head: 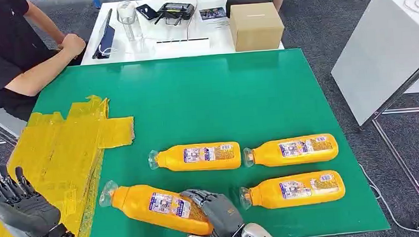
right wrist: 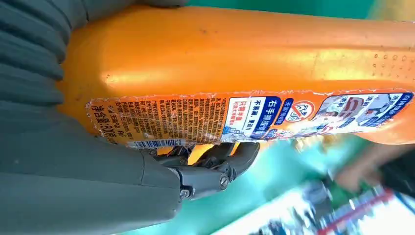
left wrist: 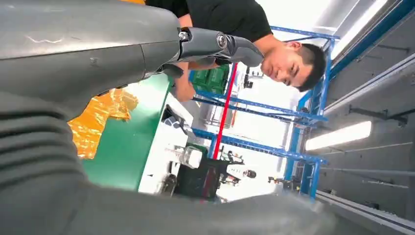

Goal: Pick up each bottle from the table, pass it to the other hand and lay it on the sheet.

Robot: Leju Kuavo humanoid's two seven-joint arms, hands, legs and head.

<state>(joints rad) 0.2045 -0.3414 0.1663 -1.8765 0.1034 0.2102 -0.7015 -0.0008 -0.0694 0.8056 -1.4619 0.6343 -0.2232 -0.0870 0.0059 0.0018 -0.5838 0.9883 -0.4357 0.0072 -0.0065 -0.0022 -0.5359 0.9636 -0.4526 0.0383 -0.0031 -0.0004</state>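
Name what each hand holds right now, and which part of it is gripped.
The right hand grips the nearest orange bottle around its base end, away from the cap. The left hand holds nothing; its fingers are spread above the yellow sheet.

Glossy orange plastic bottle (right wrist: 235, 54), paper label (right wrist: 254, 120); crinkled, seemingly plastic yellow sheet (head: 61, 155)

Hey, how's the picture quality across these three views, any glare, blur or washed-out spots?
Head view: evenly lit and sharp, the green table showing soft sheen. Left wrist view: windows and ceiling light blown out white, left hand dark and close. Right wrist view: glare streak on the orange bottle, label readable, background behind it smeared out of focus.
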